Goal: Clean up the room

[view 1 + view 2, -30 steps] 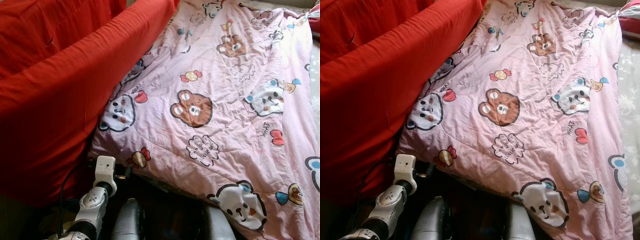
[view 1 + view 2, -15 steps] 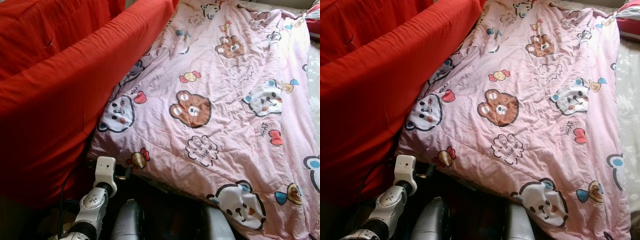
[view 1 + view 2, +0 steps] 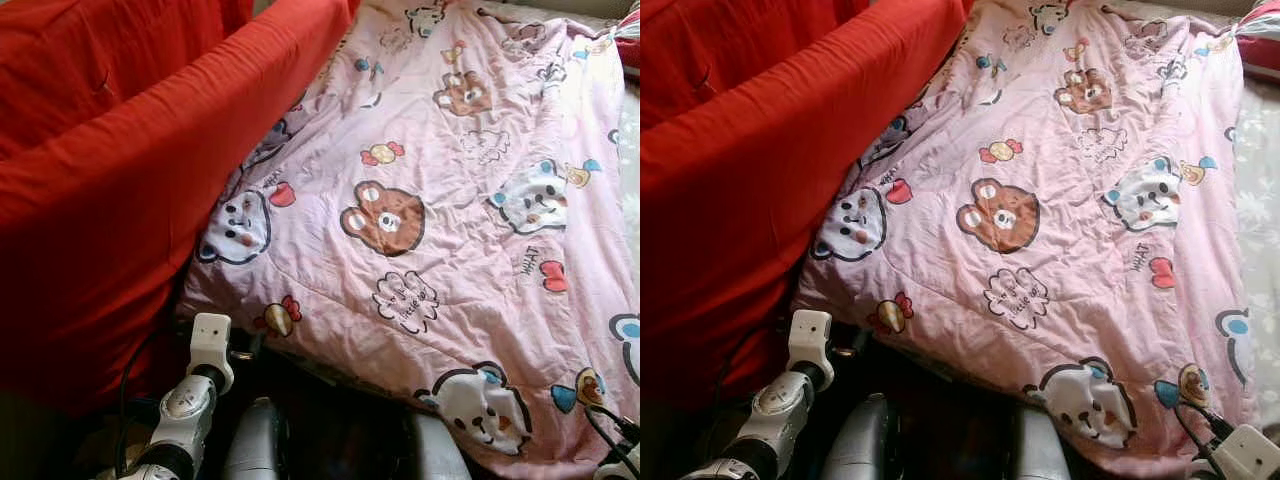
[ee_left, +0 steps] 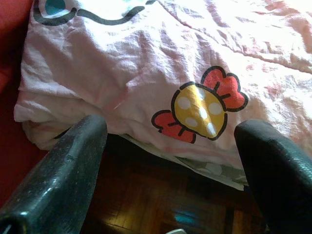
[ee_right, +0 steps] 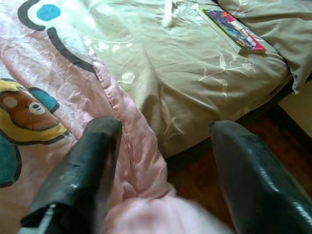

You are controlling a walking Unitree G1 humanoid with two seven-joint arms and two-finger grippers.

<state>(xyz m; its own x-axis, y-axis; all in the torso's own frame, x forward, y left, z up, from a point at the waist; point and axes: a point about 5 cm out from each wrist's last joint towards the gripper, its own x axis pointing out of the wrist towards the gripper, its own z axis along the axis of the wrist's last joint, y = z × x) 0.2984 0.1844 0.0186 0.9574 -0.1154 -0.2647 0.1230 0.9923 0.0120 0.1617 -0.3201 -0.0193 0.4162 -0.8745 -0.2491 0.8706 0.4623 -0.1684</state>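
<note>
A pink quilt [image 3: 430, 200] printed with cartoon bears and candies lies spread over the bed. My left arm [image 3: 205, 350] reaches up at the quilt's near left corner. In the left wrist view my left gripper [image 4: 173, 131] is open, its fingers [image 4: 73, 165] spread just short of the quilt's hanging edge [image 4: 122, 107] with nothing between them. My right wrist [image 3: 1245, 455] sits by the quilt's near right corner. In the right wrist view my right gripper [image 5: 165, 127] is open, straddling the quilt's folded side edge [image 5: 131, 141] without closing on it.
A big red covered bulk [image 3: 120, 150] presses against the quilt's left side. A beige bedsheet [image 5: 195, 73] shows past the quilt's right edge, with a flat colourful book [image 5: 234, 29] on it. Dark wooden floor [image 4: 146, 195] lies below the bed's near edge.
My right wrist has come up into the eye views at the lower right, beside the quilt's near right corner. The left arm has stayed where it was.
</note>
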